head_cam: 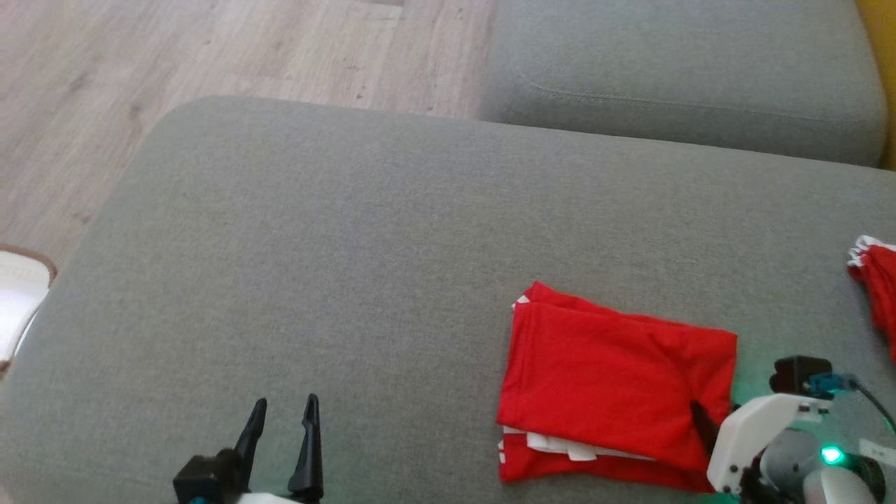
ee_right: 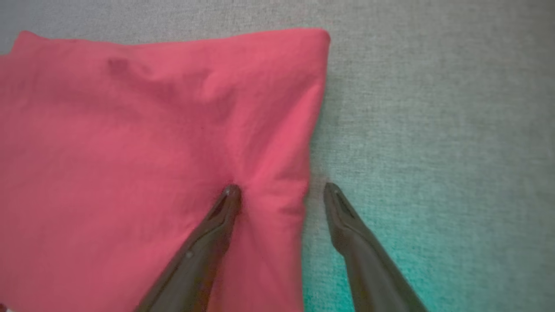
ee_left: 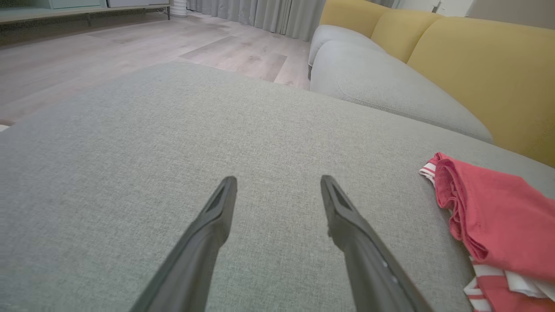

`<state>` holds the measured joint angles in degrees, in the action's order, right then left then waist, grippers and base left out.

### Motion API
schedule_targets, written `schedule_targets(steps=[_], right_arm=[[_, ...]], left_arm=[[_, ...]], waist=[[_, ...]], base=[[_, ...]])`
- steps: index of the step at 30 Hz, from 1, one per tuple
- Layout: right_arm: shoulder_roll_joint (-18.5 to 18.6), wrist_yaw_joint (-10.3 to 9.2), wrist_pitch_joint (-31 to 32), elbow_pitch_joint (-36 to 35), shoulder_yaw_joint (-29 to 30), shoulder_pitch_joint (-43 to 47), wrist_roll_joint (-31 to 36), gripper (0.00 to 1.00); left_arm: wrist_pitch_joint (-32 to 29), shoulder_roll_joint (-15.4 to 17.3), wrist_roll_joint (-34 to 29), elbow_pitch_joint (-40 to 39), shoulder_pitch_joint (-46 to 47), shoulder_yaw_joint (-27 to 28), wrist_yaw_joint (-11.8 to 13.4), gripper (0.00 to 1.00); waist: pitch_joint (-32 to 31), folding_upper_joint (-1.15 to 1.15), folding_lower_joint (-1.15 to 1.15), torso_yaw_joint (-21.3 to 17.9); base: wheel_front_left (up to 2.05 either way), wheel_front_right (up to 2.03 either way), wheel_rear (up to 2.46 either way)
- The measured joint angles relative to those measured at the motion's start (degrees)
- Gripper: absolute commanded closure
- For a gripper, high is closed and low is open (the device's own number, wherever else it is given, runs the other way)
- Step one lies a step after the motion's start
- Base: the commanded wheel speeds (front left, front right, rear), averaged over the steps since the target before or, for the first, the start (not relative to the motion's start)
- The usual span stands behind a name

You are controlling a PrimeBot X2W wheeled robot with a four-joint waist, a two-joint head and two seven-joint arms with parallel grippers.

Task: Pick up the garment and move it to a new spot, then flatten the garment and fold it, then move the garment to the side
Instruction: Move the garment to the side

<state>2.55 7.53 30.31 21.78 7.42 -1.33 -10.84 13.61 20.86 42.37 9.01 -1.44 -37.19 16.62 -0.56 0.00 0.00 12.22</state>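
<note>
A folded red garment with white stripes at its edges lies on the grey cushion, right of centre. My right gripper is open and straddles the garment's right edge: one fingertip presses into the red cloth, the other rests on the cushion just beside it. In the head view one dark finger of the right gripper shows on the garment's lower right corner. My left gripper stands open over bare cushion at the lower left, its fingers wide apart, with the garment off to its right.
Another red and white cloth lies at the cushion's right edge. A second grey seat with yellow backrests stands behind. Wooden floor lies beyond the cushion's left and far edges. A white object sits at the far left.
</note>
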Motion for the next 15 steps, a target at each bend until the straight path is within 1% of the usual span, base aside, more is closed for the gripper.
schedule_targets(steps=[1,2,3,6,9,11,12,15], right_arm=[[0.2,0.0,0.0,0.2,-0.1,-0.3,-0.5,0.42],[0.2,0.0,-0.1,0.3,-0.1,-0.6,-1.0,0.64],[0.2,0.0,-0.3,0.3,0.0,-0.8,-1.5,1.0],[0.3,0.0,-2.2,0.5,-0.1,-1.6,-1.8,1.0],[0.6,0.0,-4.2,0.4,-0.2,-3.1,-1.7,1.0],[1.5,0.0,-5.1,-0.6,-0.4,-4.6,-1.7,1.0],[1.5,0.0,-5.1,-0.6,-0.4,-4.6,-1.7,1.0],[4.0,0.0,-5.7,-2.8,-0.2,-7.3,-1.3,1.0]], left_arm=[[0.0,0.0,0.0,0.0,0.0,0.0,0.0,0.0],[0.0,0.0,0.0,0.0,0.0,0.0,0.0,0.0],[0.0,0.0,0.0,0.0,0.0,0.0,0.0,0.0],[0.0,0.1,-0.1,-0.2,0.0,0.0,0.0,0.0],[0.0,0.1,-0.2,-0.8,0.0,0.0,0.0,0.0],[0.1,0.1,-0.4,-1.7,0.0,0.1,-0.1,0.0],[0.1,0.1,-0.4,-1.7,0.0,0.1,-0.1,0.0],[0.1,0.1,-0.7,-2.5,0.4,0.2,0.0,0.0]], waist=[[0.2,0.0,0.0,0.3],[0.4,0.0,0.0,0.4],[0.6,0.0,0.0,0.5],[1.1,0.0,0.0,-0.1],[1.7,0.0,0.0,-1.8],[2.3,0.0,0.0,-3.4],[2.3,0.0,0.0,-3.4],[3.4,0.0,0.0,-6.5]], base=[[0.0,0.0,0.0],[0.0,0.0,0.0],[0.0,0.0,0.0],[0.0,0.0,0.0],[0.0,0.0,0.0],[0.0,0.0,0.0],[0.0,0.0,0.0],[0.0,0.0,0.0]])
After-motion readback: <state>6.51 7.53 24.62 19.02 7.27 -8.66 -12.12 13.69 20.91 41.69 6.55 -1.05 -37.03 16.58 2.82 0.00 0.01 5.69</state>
